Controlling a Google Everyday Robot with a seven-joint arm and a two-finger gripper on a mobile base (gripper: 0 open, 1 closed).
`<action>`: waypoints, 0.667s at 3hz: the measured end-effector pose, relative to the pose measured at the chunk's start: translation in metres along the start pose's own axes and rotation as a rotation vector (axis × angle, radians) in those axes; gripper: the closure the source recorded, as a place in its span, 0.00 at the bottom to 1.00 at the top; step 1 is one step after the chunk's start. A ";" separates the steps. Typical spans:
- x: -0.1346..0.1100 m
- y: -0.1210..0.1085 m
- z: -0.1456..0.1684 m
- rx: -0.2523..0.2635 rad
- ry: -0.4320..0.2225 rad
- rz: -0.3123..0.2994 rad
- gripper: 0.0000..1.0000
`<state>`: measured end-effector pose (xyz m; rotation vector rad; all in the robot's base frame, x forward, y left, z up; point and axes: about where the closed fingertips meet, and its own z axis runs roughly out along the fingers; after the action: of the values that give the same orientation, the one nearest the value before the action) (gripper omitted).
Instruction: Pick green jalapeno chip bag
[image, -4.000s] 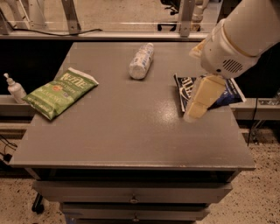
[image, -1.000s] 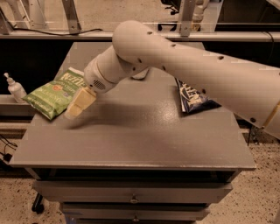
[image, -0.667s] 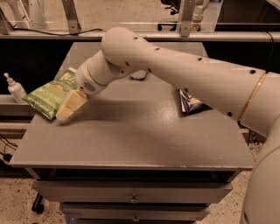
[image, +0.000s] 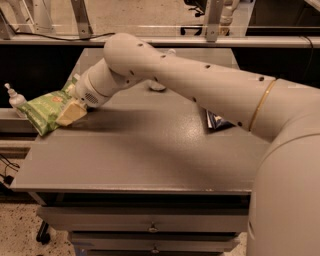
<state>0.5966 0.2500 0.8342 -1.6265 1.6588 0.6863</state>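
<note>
- Pump bottle (image: 15, 98): just left of the green jalapeno chip bag (image: 44, 109), off the table edge.
- The bag lies flat at the table's left rim, slightly overhanging, so it is reachable from above.
- Gripper (image: 71, 114): pressed against the bag's right end, angled down, likely for a pinch. Cannot tell whether it is open or has hold.
- Arm (image: 200, 90): stretches rightward from the bag.
- Dark blue bag (image: 218, 122): well right of the green bag, partly hidden.
- Table (image: 140, 155): grey, matte, with drawers below. Rails and a pale floor behind.
</note>
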 end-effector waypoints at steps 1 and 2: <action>-0.003 -0.004 0.003 0.000 -0.002 -0.003 0.65; -0.010 -0.009 -0.003 0.014 -0.013 -0.015 0.88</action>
<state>0.6043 0.2533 0.8450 -1.6197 1.6367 0.6748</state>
